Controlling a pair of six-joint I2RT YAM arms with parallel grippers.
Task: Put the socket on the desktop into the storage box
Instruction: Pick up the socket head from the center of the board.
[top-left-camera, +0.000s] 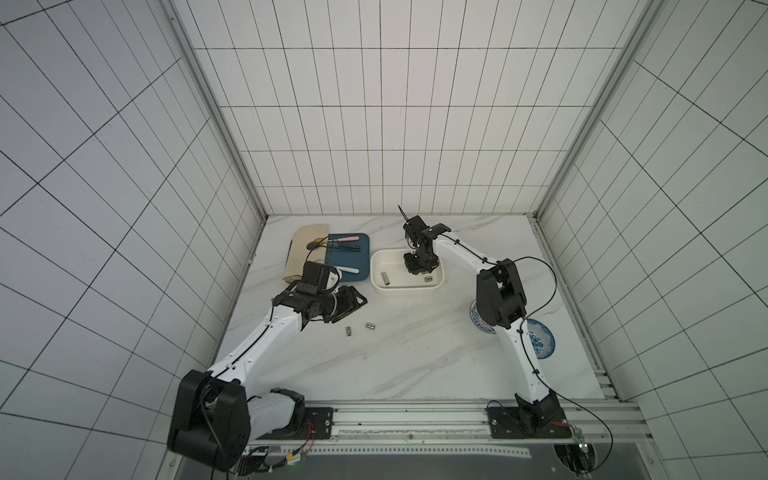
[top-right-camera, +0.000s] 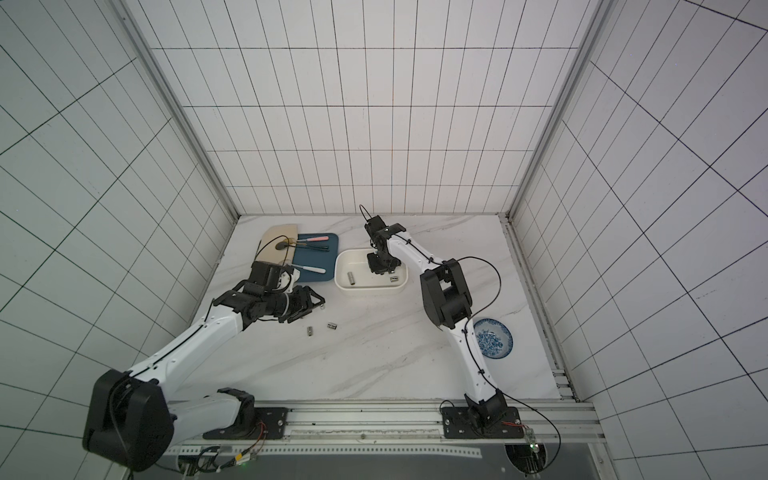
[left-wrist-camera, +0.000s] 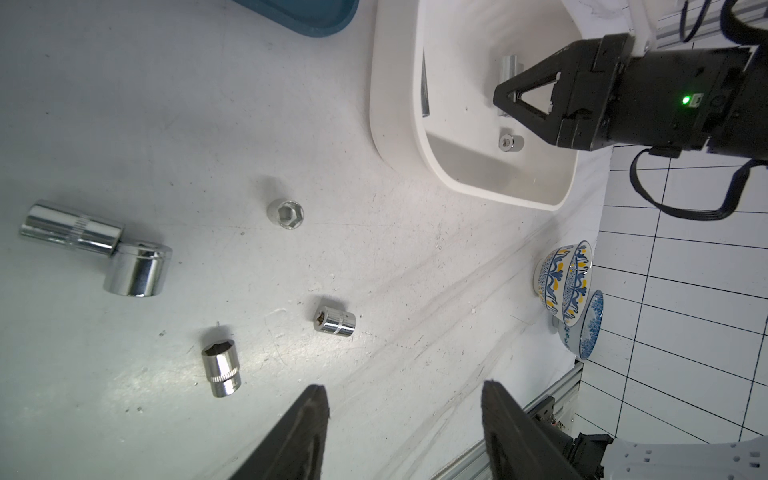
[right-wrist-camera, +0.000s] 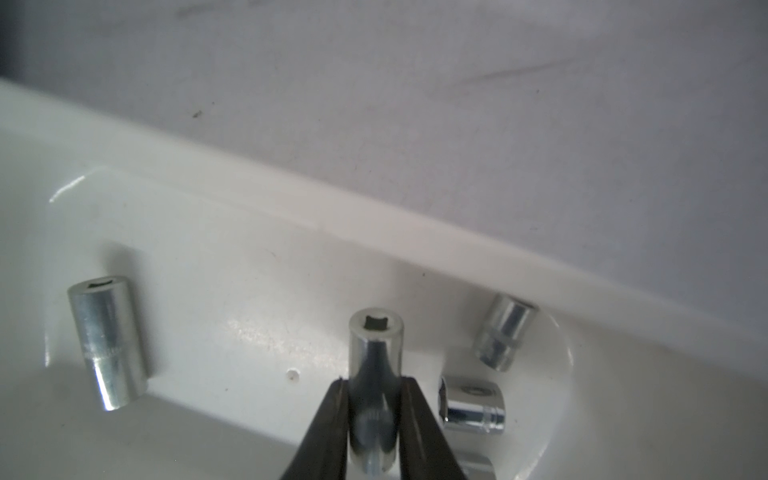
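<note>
Socket in hand first: the slim chrome socket (right-wrist-camera: 376, 345) is pinched between the fingers of my right gripper (right-wrist-camera: 374, 386), which press on its two flanks. It hangs inside the storage box (top-left-camera: 407, 291), low over the floor. I cannot tell whether it already touches the floor. I judge the arm reaches this deep so the piece drops a short way and neither bounces nor rolls over the low wall.

Around it, inside the box, lie four other sockets (right-wrist-camera: 108, 345). One long one lies off to the side, and three short ones sit close together toward the other end. My release has to miss those three.

Outside the box, on the desktop (top-left-camera: 415, 353) before its near wall, five loose sockets (left-wrist-camera: 220, 368) lie scattered, two of them touching. My left gripper (left-wrist-camera: 405, 395) hovers near them with its fingers spread and nothing between them. I judge it is kept clear of the box so the arms do not meet. The dark-blue tray (top-left-camera: 361, 266) sits just beside the box.
</note>
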